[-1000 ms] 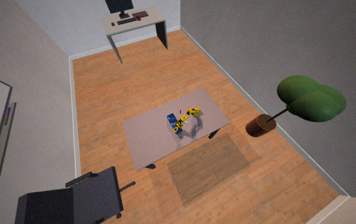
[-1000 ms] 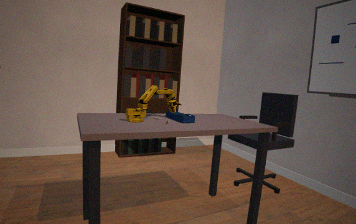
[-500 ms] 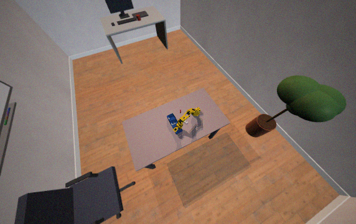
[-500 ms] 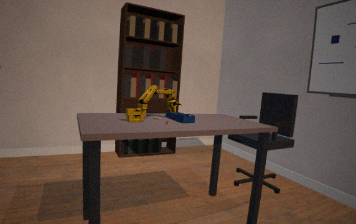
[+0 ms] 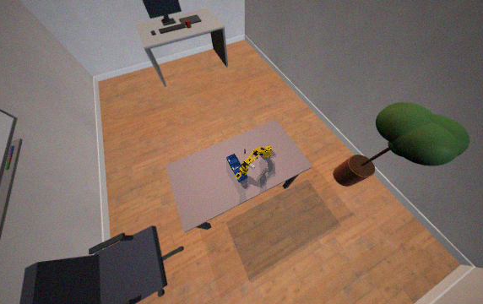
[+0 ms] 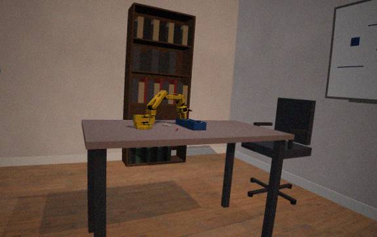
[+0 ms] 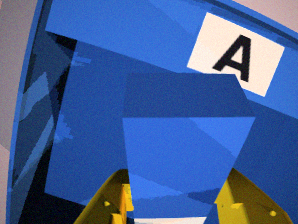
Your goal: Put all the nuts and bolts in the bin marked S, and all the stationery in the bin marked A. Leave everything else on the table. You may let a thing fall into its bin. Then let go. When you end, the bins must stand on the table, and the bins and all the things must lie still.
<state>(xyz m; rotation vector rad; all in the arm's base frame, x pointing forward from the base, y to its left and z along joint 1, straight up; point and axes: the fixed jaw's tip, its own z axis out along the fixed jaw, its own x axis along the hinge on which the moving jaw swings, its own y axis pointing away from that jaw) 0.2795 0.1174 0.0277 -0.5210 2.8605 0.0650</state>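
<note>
My gripper [image 5: 239, 176] [image 6: 184, 118] [image 7: 176, 192] is shut on a blue block with a white end, which looks like a sleeved eraser [image 7: 185, 155]. It holds the eraser over the blue bin marked A [image 7: 125, 37], whose white label shows in the wrist view. The top view shows a second blue compartment or bin [image 5: 230, 156] beyond it; it also shows in the exterior view [image 6: 200, 126]. Its letter cannot be read. A small red thing [image 5: 245, 151] [image 6: 176, 130] lies on the table. A small whitish thing [image 5: 252, 165] [image 6: 167, 125] lies near the arm. Both are too small to name.
The arm's yellow base [image 5: 268, 150] [image 6: 142, 122] stands on the pinkish table [image 5: 199, 186] [image 6: 109, 135]. The bin walls rise close around the gripper. An office chair [image 5: 127, 257] [image 6: 295, 122] stands off the table's end.
</note>
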